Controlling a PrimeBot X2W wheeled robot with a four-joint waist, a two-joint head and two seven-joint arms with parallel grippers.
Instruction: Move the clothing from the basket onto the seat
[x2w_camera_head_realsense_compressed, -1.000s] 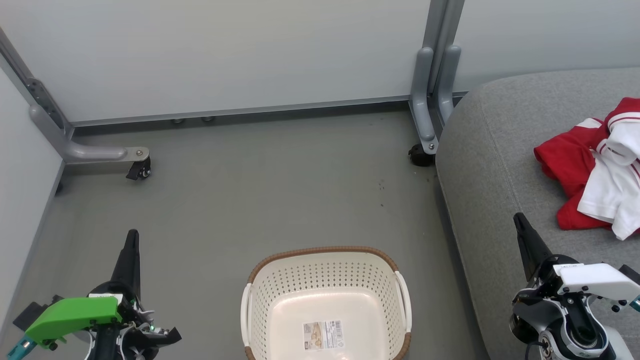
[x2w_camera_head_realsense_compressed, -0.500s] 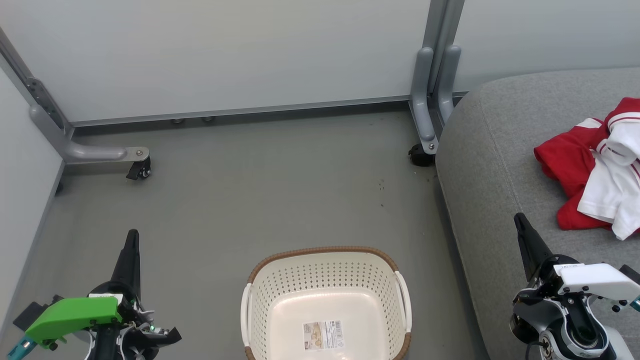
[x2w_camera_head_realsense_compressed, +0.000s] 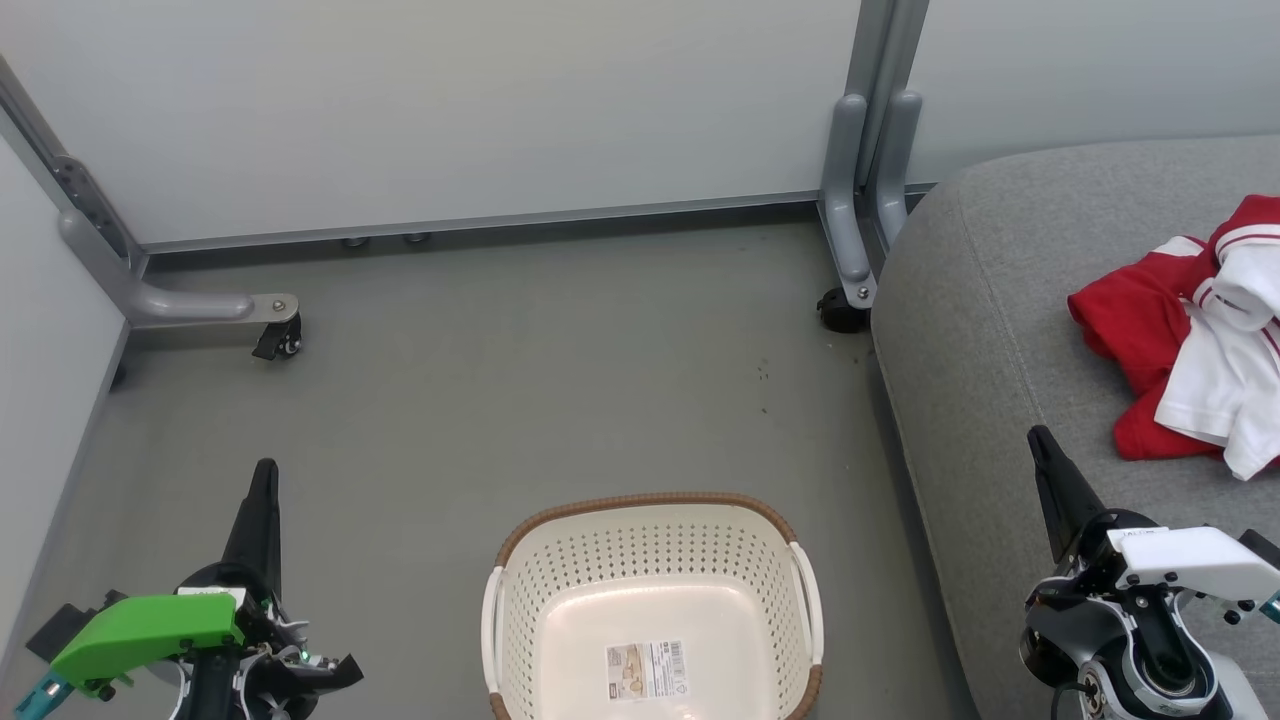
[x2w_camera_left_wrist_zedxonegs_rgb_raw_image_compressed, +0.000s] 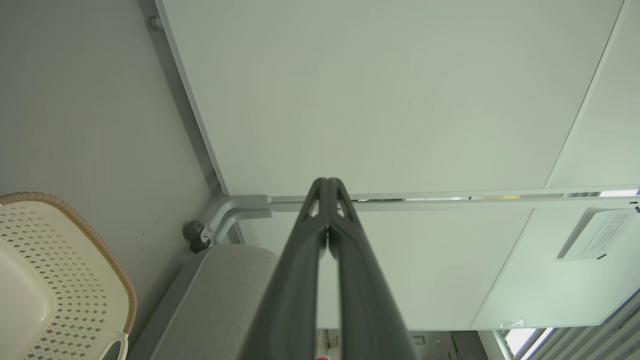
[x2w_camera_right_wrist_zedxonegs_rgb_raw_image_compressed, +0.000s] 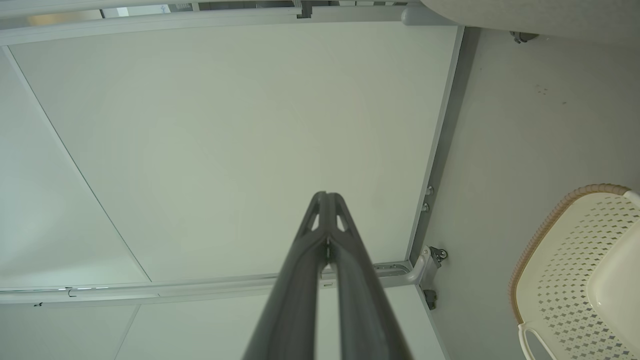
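Cream perforated plastic sat closest in: the basket (x2w_camera_head_realsense_compressed: 650, 545) stood on the grey floor (x2w_camera_head_realsense_compressed: 500, 380) at the bottom middle of the head view, brown rim up, its pale bottom on show with a paper label (x2w_camera_head_realsense_compressed: 647, 668) stuck to it. Off to its left, well apart, the left gripper (x2w_camera_head_realsense_compressed: 264, 470) pointed up the view with its two dark fingers clenched into a single spike, holding nothing; the left wrist view showed the pair pressed tip to tip. Over on the other side, the right gripper (x2w_camera_head_realsense_compressed: 1036, 437) was clamped just the same, empty too, its tip over the near edge of the seat (x2w_camera_head_realsense_compressed: 1000, 300). Further up that grey woven cushion lay the clothing (x2w_camera_head_realsense_compressed: 1190, 350), a crumpled heap: the red garment (x2w_camera_head_realsense_compressed: 1125, 320) underneath, the white-and-red garment (x2w_camera_head_realsense_compressed: 1220, 385) draped on top, running out past the right edge. Beyond, a black caster (x2w_camera_head_realsense_compressed: 842, 312) sat beside the seat's far corner under a grey frame leg (x2w_camera_head_realsense_compressed: 850, 200), and pale wall panels (x2w_camera_head_realsense_compressed: 450, 110) closed off the back.
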